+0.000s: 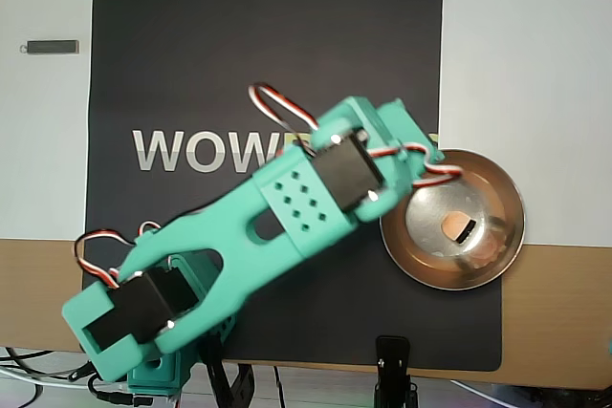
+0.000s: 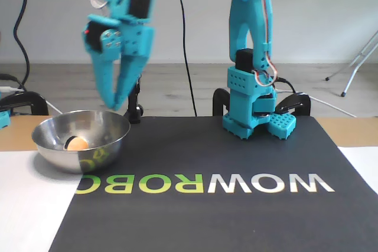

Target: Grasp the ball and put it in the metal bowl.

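Note:
The peach-orange ball (image 2: 77, 143) lies inside the metal bowl (image 2: 44, 140), toward its left side in the fixed view. From overhead the ball (image 1: 449, 226) sits near the middle of the bowl (image 1: 509, 236). My teal gripper (image 2: 117, 105) hangs fingers-down above the bowl's far right rim, clear of bowl and ball. Its fingers form a narrow V with nothing between them. In the overhead view the arm's wrist (image 1: 344, 169) covers the fingertips and overlaps the bowl's upper left edge.
A black mat (image 1: 268, 54) with WOWROBO lettering covers the table's middle, with white sheets on both sides. The arm's base (image 2: 251, 110) stands at the mat's back edge. A black post with a spring (image 2: 140, 57) rises behind the bowl. A small dark bar (image 1: 53, 46) lies far left.

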Controlling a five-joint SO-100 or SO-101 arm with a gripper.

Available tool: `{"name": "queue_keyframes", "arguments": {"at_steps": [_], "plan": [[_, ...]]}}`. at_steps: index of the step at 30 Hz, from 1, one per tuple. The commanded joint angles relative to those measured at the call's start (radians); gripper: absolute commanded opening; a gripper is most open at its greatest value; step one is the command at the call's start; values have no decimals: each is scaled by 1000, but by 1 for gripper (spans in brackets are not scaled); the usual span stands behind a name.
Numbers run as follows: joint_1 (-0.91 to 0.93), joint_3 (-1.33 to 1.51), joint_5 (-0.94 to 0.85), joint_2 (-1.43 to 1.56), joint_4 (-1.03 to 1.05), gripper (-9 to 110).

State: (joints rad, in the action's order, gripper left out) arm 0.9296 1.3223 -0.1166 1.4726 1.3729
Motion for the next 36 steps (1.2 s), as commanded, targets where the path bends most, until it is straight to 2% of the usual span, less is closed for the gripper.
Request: {"name": "queue_keyframes", "arguments": {"at_steps": [1,23,36], "plan": [[-57,5,51,78,5,0],[-571,287,233,371,-8,0],[-781,291,236,402,-9,0]]}}
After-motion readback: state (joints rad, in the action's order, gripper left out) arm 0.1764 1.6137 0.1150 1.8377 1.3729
